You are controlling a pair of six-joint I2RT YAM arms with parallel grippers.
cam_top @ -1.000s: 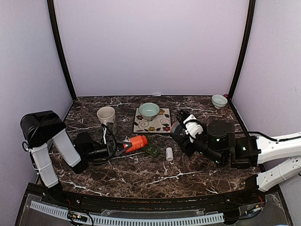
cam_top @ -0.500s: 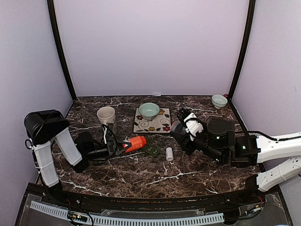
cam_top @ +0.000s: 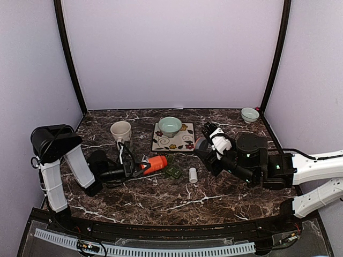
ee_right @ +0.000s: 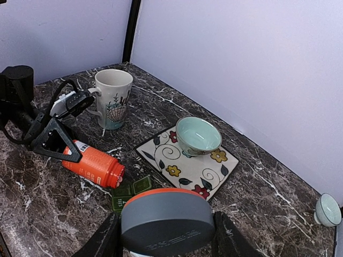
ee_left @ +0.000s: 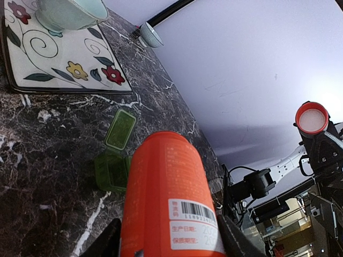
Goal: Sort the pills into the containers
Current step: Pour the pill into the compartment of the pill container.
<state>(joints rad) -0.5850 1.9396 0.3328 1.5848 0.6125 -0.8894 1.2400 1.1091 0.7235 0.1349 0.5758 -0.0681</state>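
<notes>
My left gripper is shut on an orange bottle that lies tipped on its side, uncapped. The bottle's mouth points at the containers, a small dark green pill box on the marble. In the left wrist view the bottle fills the space between my fingers, and beyond it the pill box has one lid swung open. My right gripper is shut on the bottle's round grey cap and hangs right of the box.
A cream mug stands at the back left. A pale green bowl sits on a floral tile behind the pill box. A small white cylinder stands right of the box. Another small bowl is in the far right corner.
My left arm's raised elbow has drifted a little to the right and the bottle has shifted slightly with it. The right gripper and the cap have barely moved.
</notes>
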